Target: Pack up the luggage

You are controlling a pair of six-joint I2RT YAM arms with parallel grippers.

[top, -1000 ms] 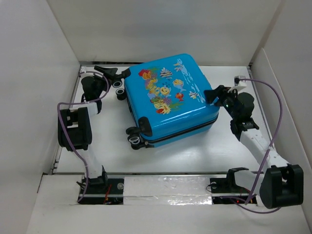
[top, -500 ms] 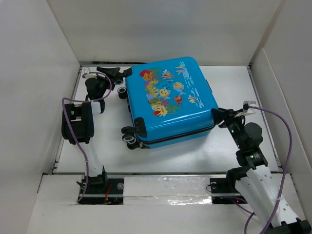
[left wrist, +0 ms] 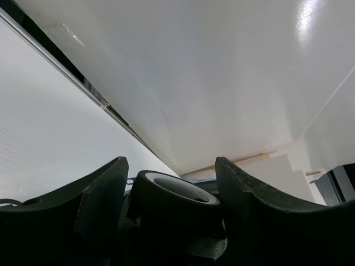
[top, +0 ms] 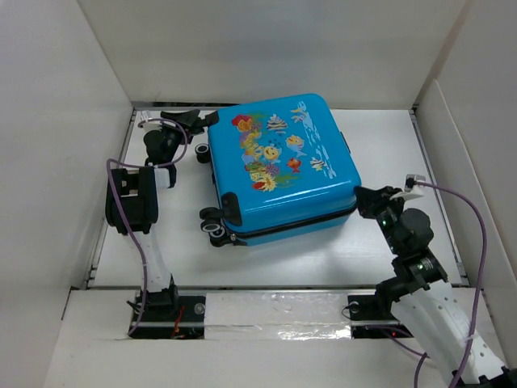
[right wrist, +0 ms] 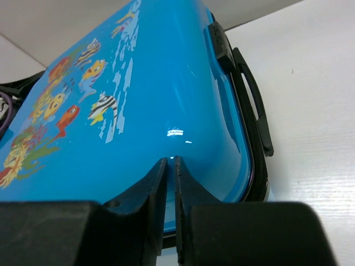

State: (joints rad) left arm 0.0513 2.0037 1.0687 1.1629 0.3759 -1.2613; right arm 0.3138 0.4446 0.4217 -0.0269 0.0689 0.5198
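Note:
The luggage (top: 283, 166), a bright blue hard-shell case with a fish print, lies closed and flat on the white table (top: 275, 259). My left gripper (top: 200, 125) is at its far-left corner. In the left wrist view a black wheel (left wrist: 177, 194) sits between the fingers (left wrist: 100, 194), with thin gaps on both sides. My right gripper (top: 361, 202) is at the case's near-right corner. In the right wrist view its tips (right wrist: 171, 160) are almost together with nothing between them, resting against the blue shell (right wrist: 138, 100).
White walls (top: 73, 121) box in the table on three sides. Two more black wheels (top: 214, 225) stick out at the case's near-left corner. A black carry handle (right wrist: 249, 94) runs along the case's right side. A raised white ledge (top: 275, 311) crosses in front of the arm bases.
The right arm pulled back from the case's right side to its near-right corner and its jaws closed. The case shifted slightly. The left jaws narrowed around the wheel.

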